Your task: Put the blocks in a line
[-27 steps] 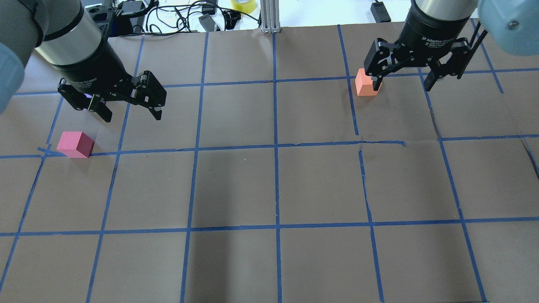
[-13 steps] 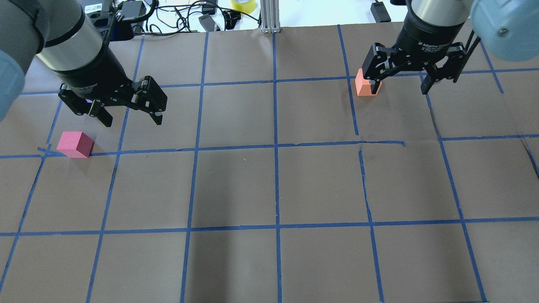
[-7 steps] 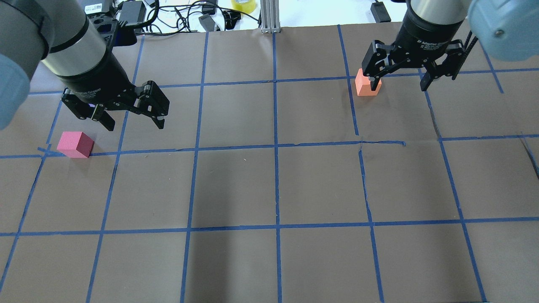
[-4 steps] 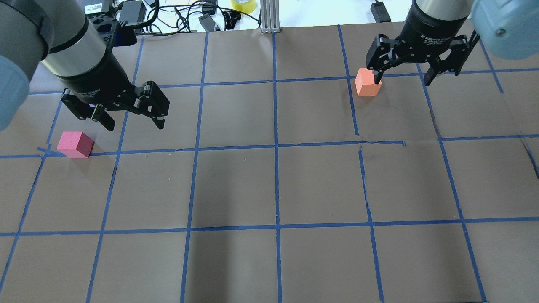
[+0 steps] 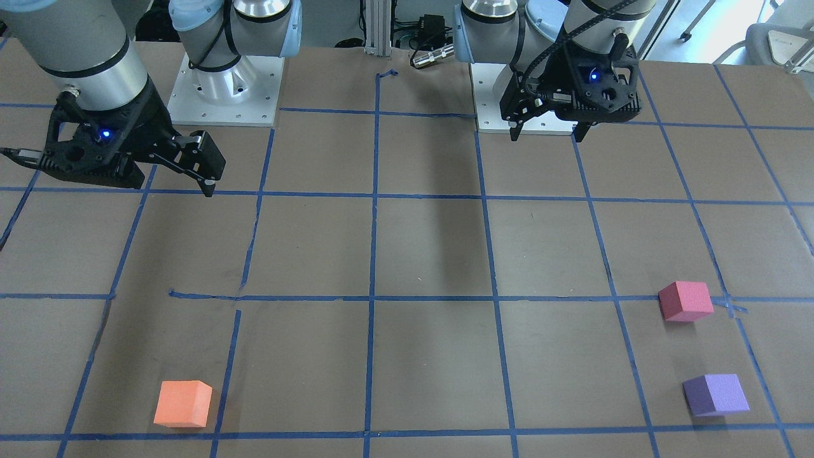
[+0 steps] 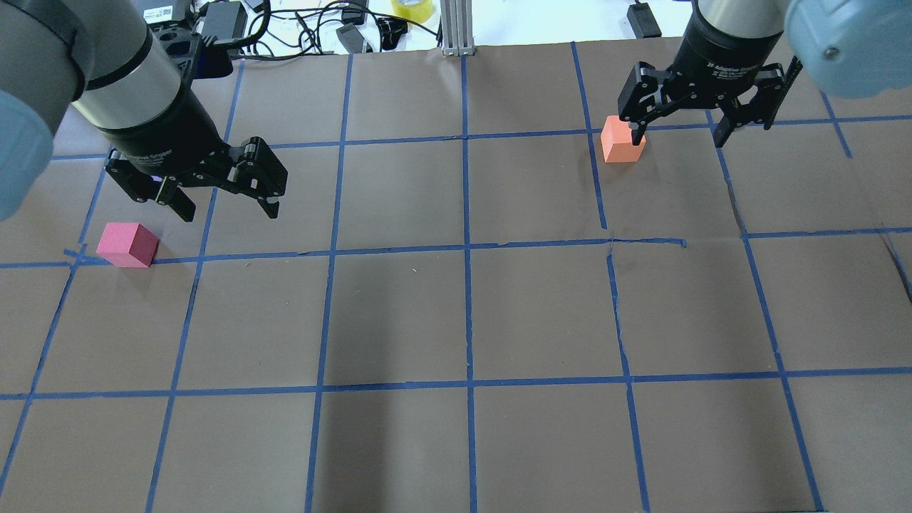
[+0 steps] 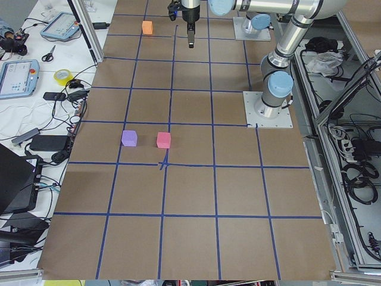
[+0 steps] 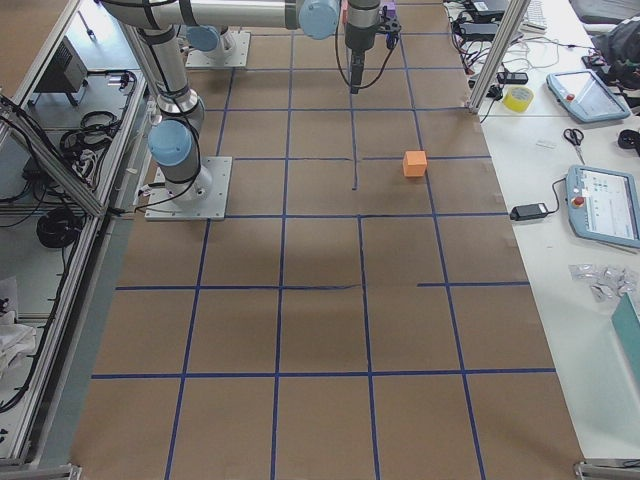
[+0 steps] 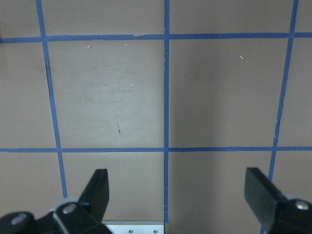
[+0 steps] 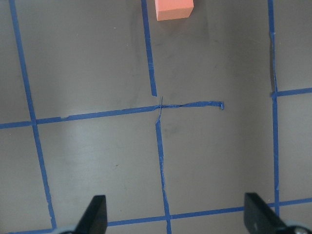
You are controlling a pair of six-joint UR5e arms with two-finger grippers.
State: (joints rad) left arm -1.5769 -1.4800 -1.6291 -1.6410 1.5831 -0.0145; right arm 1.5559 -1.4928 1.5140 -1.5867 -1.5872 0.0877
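Note:
The orange block [image 6: 622,141] sits far right on the table, and also shows in the front view [image 5: 183,403] and at the top of the right wrist view [image 10: 174,9]. My right gripper [image 6: 677,140] hangs open and empty, raised on the robot's side of it, its left fingertip overlapping the block in the overhead view. The pinkish-red block [image 6: 128,244] lies at the left on a tape crossing. My left gripper [image 6: 228,211] is open and empty, raised just right of it. The purple block [image 5: 715,394] lies beyond the pinkish-red block [image 5: 685,301]; in the overhead view my left arm hides it.
Brown paper with a blue tape grid [image 6: 467,249] covers the table. Cables, a yellow tape roll [image 6: 412,7] and an aluminium post [image 6: 456,28] line the far edge. The two arm bases [image 5: 226,83] stand at the robot's side.
My right gripper has drawn slightly toward the far edge, uncovering more of the orange block. My left gripper has drifted a little nearer the pinkish-red block. No block has moved.

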